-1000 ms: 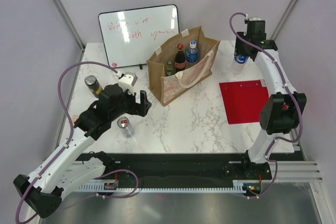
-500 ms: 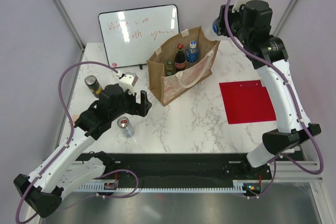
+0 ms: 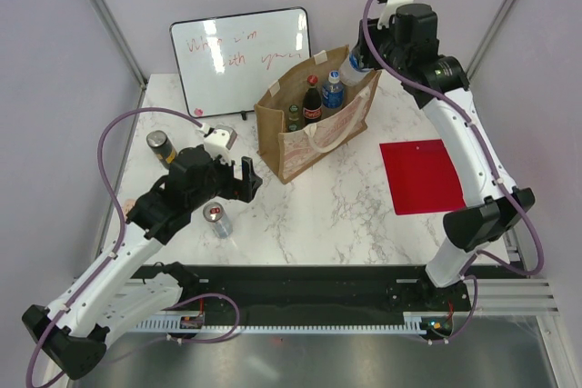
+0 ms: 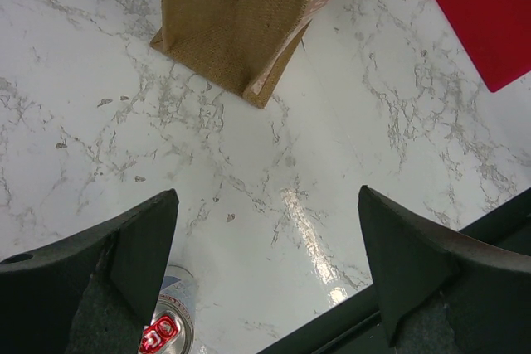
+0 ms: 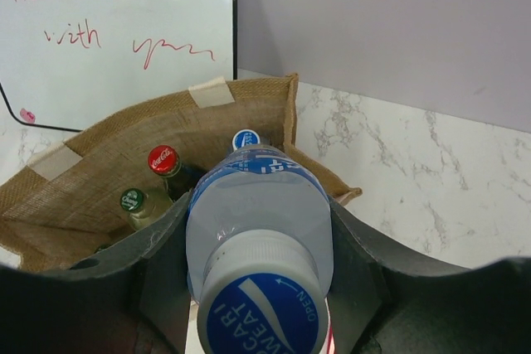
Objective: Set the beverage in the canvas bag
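Observation:
The canvas bag (image 3: 291,147) stands open at the table's back middle, and also shows in the right wrist view (image 5: 83,196) and the left wrist view (image 4: 232,14). Inside it stand a red-capped cola bottle (image 5: 163,159), a green-capped bottle (image 5: 133,200) and a blue-capped bottle (image 5: 246,138). My right gripper (image 3: 366,59) is shut on a clear, blue-capped water bottle (image 5: 257,213), held in the air over the bag's right end. My left gripper (image 3: 247,179) is open and empty, well above the table left of the bag. A silver can (image 3: 216,218) stands under it.
A whiteboard (image 3: 241,56) with red writing leans behind the bag. A dark can (image 3: 160,144) stands at the left. A red mat (image 3: 423,174) lies flat at the right. The silver can shows by my left finger (image 4: 166,333).
My right arm has lifted the water bottle from the table's back right and carried it left, up over the bag's right end. The left arm has not moved.

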`<state>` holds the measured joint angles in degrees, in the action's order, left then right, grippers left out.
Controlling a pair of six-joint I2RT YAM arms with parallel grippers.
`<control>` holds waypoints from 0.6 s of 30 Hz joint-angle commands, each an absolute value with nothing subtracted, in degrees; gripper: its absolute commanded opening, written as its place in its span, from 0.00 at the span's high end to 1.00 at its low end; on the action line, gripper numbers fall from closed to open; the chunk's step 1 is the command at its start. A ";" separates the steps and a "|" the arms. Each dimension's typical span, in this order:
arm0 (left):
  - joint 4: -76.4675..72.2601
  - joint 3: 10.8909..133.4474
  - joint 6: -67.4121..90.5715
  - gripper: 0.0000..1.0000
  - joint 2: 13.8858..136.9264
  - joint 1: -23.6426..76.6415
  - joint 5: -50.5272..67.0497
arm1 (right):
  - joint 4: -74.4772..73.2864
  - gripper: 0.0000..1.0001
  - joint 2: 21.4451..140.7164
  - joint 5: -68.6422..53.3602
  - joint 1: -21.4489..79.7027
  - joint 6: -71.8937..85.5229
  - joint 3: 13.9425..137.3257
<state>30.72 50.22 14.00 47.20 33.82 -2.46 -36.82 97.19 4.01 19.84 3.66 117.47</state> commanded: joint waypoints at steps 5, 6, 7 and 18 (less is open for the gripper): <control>28.65 50.10 12.39 0.04 46.32 33.66 -2.20 | -23.55 1.00 100.09 4.92 19.86 2.37 119.18; 28.65 50.10 12.39 0.04 46.32 33.66 -2.20 | -23.73 1.00 100.80 4.83 19.86 2.29 119.53; 28.74 50.10 12.39 0.04 46.32 33.66 -2.20 | -23.99 1.00 101.51 4.92 19.86 2.02 120.05; 28.65 50.10 12.22 0.05 46.49 33.66 -3.16 | -21.54 1.00 107.67 14.33 19.95 -3.87 120.68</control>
<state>30.72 50.22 14.00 47.09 33.82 -2.50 -32.80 108.97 9.91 20.03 -0.86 117.03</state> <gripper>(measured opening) 0.957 0.602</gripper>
